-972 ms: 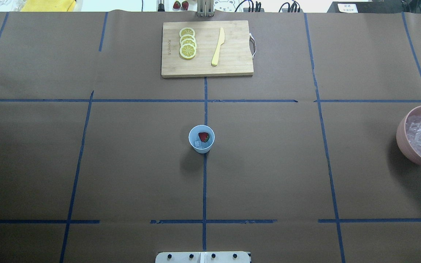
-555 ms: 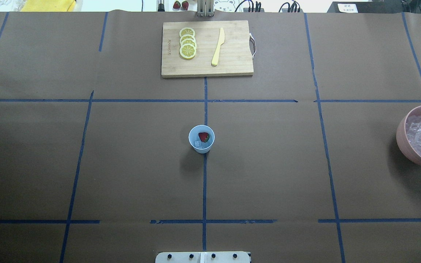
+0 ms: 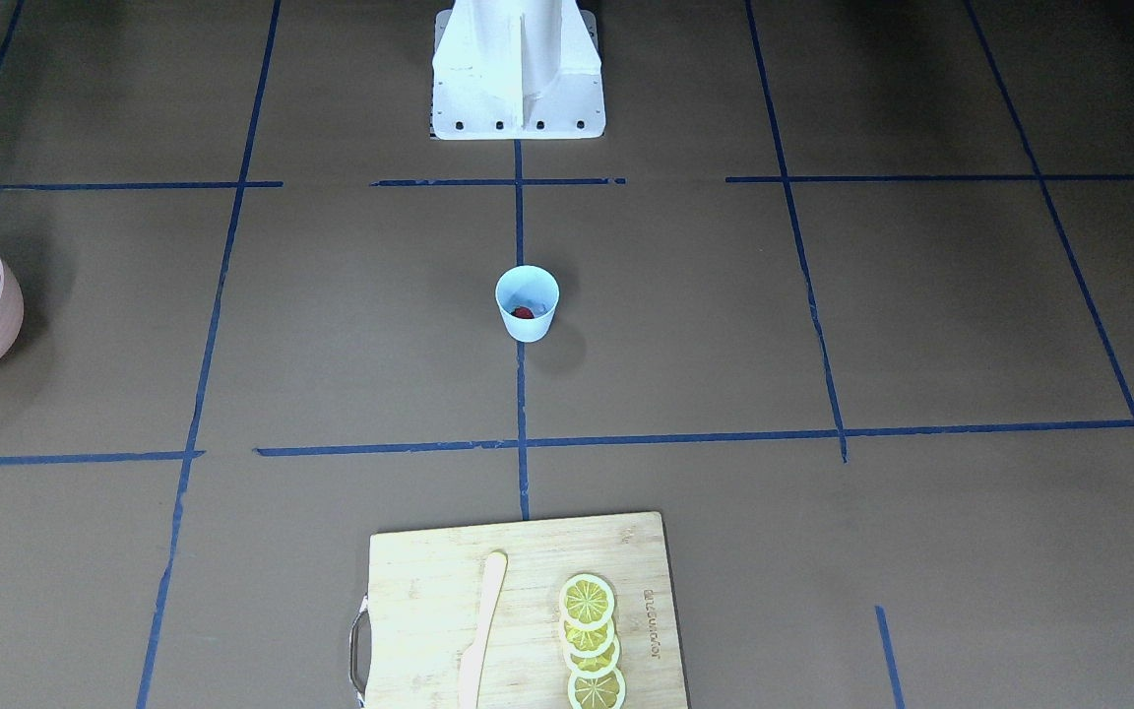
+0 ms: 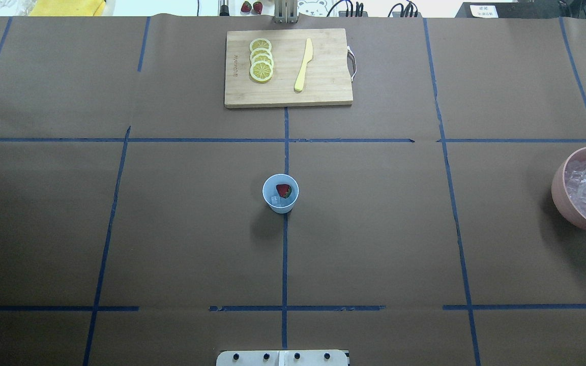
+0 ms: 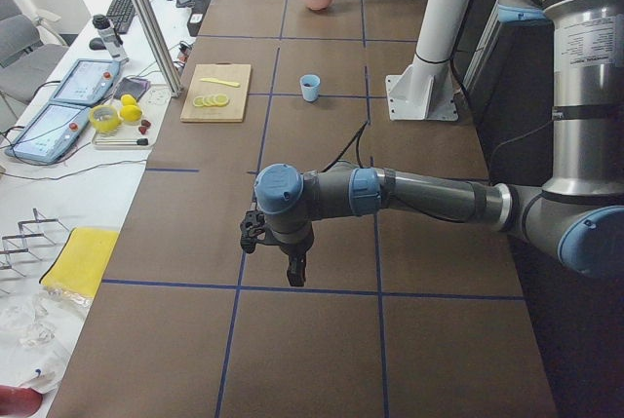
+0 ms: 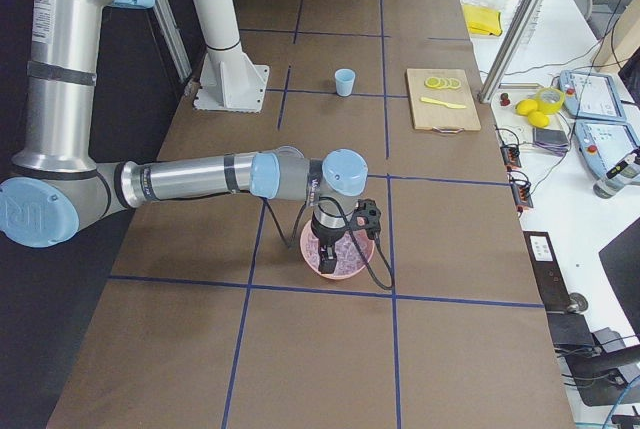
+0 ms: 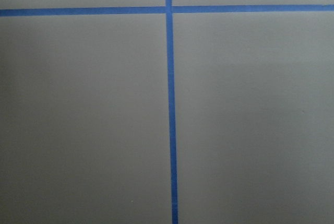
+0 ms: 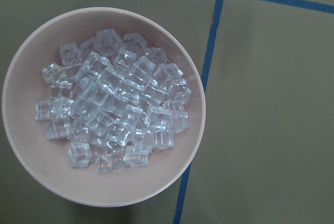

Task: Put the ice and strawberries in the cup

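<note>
The pale blue cup (image 4: 280, 193) stands upright at the table's middle, also in the front view (image 3: 528, 303). Inside it lie a red strawberry (image 4: 284, 190) and a clear ice cube (image 4: 275, 200). More ice (image 8: 117, 98) fills the pink bowl (image 8: 31, 145) at the table's right edge (image 4: 560, 198). My right gripper (image 6: 328, 261) hangs over that bowl, and I cannot tell whether it is open or shut. My left gripper (image 5: 295, 277) hangs above bare table far from the cup (image 5: 310, 87), and I cannot tell its state either.
A wooden cutting board (image 4: 323, 86) at the far middle carries lemon slices (image 4: 261, 60) and a yellow knife (image 4: 303, 65). Two more red berries (image 4: 251, 6) lie beyond the table's far edge. Blue tape lines (image 7: 169, 104) cross the brown table.
</note>
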Robot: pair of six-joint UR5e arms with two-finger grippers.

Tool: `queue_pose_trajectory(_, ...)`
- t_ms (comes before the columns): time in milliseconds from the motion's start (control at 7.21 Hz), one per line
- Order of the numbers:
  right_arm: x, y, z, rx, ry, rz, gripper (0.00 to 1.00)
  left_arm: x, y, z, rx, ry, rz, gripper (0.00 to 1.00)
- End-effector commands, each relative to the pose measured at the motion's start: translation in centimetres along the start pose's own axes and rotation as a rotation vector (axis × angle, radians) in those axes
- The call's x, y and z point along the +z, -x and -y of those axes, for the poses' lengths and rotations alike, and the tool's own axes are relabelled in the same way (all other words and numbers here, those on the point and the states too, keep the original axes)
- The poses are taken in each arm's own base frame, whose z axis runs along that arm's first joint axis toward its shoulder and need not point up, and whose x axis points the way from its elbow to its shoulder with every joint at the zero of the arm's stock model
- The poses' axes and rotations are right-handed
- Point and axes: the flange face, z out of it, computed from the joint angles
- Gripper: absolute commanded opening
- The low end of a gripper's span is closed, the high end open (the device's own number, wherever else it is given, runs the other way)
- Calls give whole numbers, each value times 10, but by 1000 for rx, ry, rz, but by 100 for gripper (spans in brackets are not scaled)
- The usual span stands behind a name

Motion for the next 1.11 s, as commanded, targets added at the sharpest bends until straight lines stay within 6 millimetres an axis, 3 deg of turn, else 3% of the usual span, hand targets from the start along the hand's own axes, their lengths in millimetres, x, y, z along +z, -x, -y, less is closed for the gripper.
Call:
queue_pose_trajectory(0, -1, -7, -6, 20, -4, -1, 99, 0, 1, 0, -3, 3, 7, 100)
queue_pose_trajectory(972, 0, -7, -7, 28, -2, 2, 99, 0, 0, 0, 0, 3, 3, 100)
